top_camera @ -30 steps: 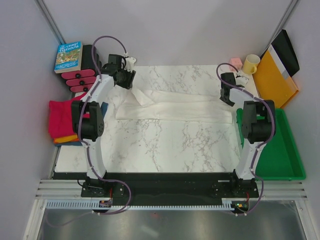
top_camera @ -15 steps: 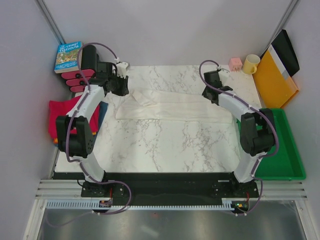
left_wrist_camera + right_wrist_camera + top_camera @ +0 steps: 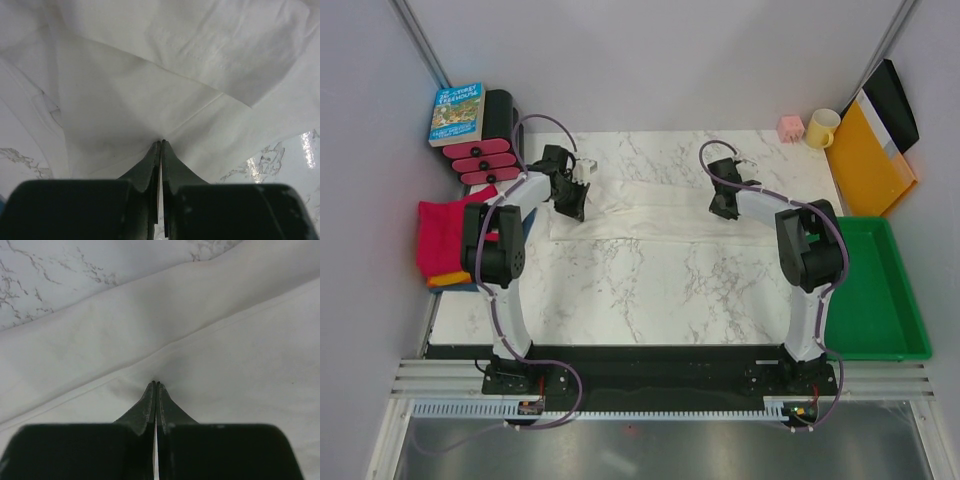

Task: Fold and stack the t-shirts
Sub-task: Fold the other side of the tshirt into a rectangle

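So, nearest the arm bases it's just bare marble worktop (image 3: pixel 650 290) on the near side of the cream-white shirt (image 3: pixel 660 212). A green tray (image 3: pixel 885 310) sits off to the shirt's near right, past the worktop's edge. The shirt itself lies as a long flattened band running left to right across the far half of the worktop (wrinkly, with a layer lapped over itself at the left end). Both arms reach down onto it. The left fingers (image 3: pixel 148 167) are at the shirt's left end, squeezed together on a pinch of the cloth, with creases fanning out from the tips. The right fingers (image 3: pixel 145 409) are a bit right of the shirt's middle, closed tight with the tips right on a fold line, though I can't tell if any cloth is actually caught between them. Just left of the shirt is the folded pile: the magenta-pink shirt (image 3: pixel 445 235) on top, the orange shirt (image 3: pixel 448 280) peeking out under it, and the blue shirt (image 3: pixel 527 218) showing at the side closest to the cream one. Farther back, beyond the shirt's left end, there's a blue book (image 3: pixel 457 112) next to some pink-and-black thing (image 3: pixel 480 160). Beyond the right end are a small pink block (image 3: pixel 790 126), a yellow mug (image 3: pixel 822 127) and a yellow-orange folder (image 3: pixel 868 155).
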Controlling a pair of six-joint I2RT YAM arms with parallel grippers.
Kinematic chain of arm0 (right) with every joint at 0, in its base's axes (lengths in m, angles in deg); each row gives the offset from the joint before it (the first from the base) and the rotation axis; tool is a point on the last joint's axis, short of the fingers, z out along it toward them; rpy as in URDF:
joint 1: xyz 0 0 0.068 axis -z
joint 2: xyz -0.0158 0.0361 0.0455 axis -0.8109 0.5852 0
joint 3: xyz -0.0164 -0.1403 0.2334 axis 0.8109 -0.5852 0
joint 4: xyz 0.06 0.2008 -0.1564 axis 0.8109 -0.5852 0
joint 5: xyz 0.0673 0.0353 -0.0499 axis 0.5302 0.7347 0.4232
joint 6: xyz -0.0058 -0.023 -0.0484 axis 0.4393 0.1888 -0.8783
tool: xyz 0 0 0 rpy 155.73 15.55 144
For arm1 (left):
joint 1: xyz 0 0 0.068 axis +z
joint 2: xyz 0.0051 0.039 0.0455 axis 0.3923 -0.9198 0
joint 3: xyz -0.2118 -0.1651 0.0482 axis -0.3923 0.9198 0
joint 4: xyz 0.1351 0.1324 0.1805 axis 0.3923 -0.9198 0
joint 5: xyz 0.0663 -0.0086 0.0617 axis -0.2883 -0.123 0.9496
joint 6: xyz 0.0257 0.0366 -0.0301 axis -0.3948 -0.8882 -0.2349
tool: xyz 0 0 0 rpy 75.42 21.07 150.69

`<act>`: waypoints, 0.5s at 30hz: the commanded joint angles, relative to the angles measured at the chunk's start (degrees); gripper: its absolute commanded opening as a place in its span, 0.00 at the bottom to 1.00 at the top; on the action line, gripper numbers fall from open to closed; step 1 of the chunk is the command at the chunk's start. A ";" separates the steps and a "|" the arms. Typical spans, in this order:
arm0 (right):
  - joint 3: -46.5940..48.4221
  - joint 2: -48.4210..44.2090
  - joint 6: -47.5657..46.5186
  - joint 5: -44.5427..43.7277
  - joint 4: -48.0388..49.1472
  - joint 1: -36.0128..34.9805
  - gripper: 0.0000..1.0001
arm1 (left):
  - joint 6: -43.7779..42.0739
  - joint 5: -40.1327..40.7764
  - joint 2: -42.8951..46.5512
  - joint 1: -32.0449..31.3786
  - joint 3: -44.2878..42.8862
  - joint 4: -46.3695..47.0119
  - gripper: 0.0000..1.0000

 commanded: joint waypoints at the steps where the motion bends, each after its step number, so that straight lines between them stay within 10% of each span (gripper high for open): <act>1: 0.14 1.00 1.93 2.07 -1.67 -2.30 0.00 | -4.91 2.75 0.91 0.10 0.62 -2.67 0.08; 15: -15.13 -8.30 8.43 3.65 -4.04 -10.03 0.00 | -14.76 4.61 13.99 3.26 17.22 -9.88 0.02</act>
